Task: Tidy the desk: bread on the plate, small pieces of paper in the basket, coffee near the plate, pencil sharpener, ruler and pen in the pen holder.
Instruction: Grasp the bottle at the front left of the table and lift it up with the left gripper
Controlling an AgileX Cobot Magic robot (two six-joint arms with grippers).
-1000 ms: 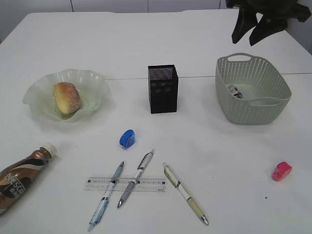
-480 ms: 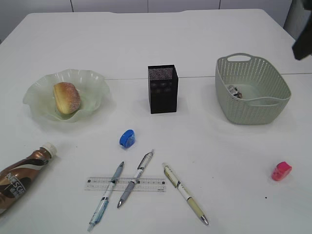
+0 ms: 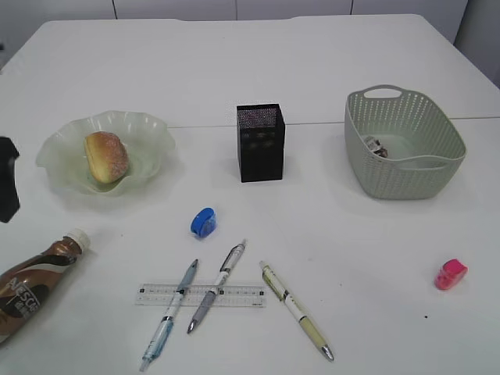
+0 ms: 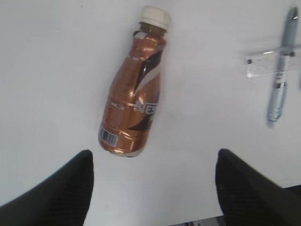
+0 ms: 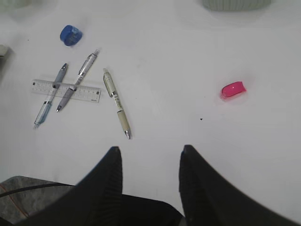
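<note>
While the coffee [image 4: 134, 92] lies on its side at the near left corner of the worktop [image 3: 234, 70], the left gripper [image 4: 153, 188] hangs above it with jaws spread wide and nothing between them. A round bottle lying flat could roll away from a closing jaw, and a grip near the white cap rather than the body might let it swing as it comes up. Its label reads "NES…", cut off by the curve, with a barcode near the base.

Toward the near middle, two pens [image 3: 215, 285] lie crossed over the ruler [image 3: 201, 294], so lifting any one would likely drag the others. A third pen [image 3: 295, 309] lies just right of them. The right gripper [image 5: 149, 165], out of the exterior view, hovers over this stretch with jaws partly apart and empty. A pink sharpener [image 3: 451, 273] sits well to the right, a blue sharpener [image 3: 203, 222] a little beyond the pens.

Further back, the bread [image 3: 107, 156] already rests on the plate [image 3: 152, 129], the holder [image 3: 261, 142] stands upright at centre, and the basket [image 3: 406, 168] on the right holds what may be a paper scrap, too small to tell.
</note>
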